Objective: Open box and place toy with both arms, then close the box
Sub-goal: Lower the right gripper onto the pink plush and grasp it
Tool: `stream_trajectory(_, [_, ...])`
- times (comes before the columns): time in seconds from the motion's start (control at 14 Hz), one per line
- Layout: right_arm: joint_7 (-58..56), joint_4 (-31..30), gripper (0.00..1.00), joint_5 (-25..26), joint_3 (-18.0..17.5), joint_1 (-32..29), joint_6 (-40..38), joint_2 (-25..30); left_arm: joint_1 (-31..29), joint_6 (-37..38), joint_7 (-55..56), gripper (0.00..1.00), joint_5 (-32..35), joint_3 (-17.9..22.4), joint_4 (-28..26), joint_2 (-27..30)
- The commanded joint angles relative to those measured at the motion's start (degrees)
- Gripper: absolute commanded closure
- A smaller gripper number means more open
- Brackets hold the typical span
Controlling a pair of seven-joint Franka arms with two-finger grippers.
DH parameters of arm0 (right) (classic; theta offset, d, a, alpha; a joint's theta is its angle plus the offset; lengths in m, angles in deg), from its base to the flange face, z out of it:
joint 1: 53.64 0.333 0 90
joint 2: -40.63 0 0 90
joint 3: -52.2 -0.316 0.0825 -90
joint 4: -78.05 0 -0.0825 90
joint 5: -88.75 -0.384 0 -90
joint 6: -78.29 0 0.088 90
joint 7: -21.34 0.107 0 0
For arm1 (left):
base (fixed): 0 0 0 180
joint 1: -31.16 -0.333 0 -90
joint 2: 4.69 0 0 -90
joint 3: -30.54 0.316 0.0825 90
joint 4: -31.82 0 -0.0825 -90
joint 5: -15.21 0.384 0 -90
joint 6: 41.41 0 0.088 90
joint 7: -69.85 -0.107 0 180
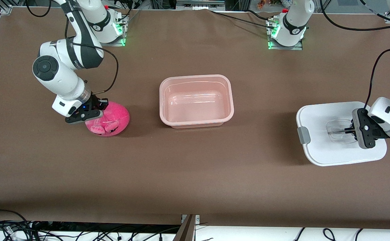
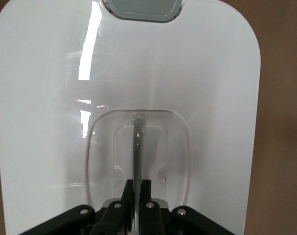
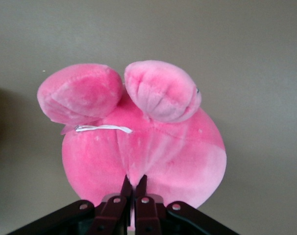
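The box stands open in the middle of the table, a pinkish tub with nothing in it. Its white lid is held up above the table toward the left arm's end of the table, with a grey clip on one side. My left gripper is shut on the bar of the lid's clear recessed handle. The pink plush toy hangs above the table toward the right arm's end of the table. My right gripper is shut on a pinch of the toy's plush.
The brown table has bare room between the box and the lid and between the box and the toy. Cables lie along the table's near edge, and the arm bases stand at the far edge.
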Motion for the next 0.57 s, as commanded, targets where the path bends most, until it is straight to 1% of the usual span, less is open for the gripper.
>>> stream_trajectory(0.0, [-3.27, 4.92, 1.00, 0.65, -2.19, 0.10, -6.04, 0.87, 0.42, 1.42, -1.11, 1.00, 0.87, 0.14, 0.75, 0.55])
stream_trajectory(0.07, [-7.91, 7.20, 1.00, 0.65, -3.25, 0.10, -8.58, 0.78, 0.42, 1.42, -1.11, 1.00, 0.87, 0.14, 0.75, 0.46])
stream_trajectory(0.21, [-22.56, 12.30, 1.00, 0.21, -5.70, 0.10, -12.37, 0.43, 0.42, 1.42, -1.11, 1.00, 0.87, 0.14, 0.75, 0.55])
stream_trajectory(0.29, [-26.89, 14.50, 1.00, -0.31, -7.02, 0.19, -14.74, 0.34, 0.42, 1.42, -1.11, 1.00, 0.78, 0.14, 0.75, 0.55])
stream_trajectory(0.36, [-28.76, 16.70, 1.00, -1.28, -8.52, 0.19, -17.63, 0.25, 0.42, 1.42, -1.02, 1.00, 0.69, 0.14, 0.75, 0.46])
stream_trajectory(0.5, [-31.32, 20.39, 1.00, -2.16, -14.13, 0.62, -21.08, 0.17, 0.51, 1.42, -1.02, 1.00, 0.69, 0.14, 0.75, 0.55])
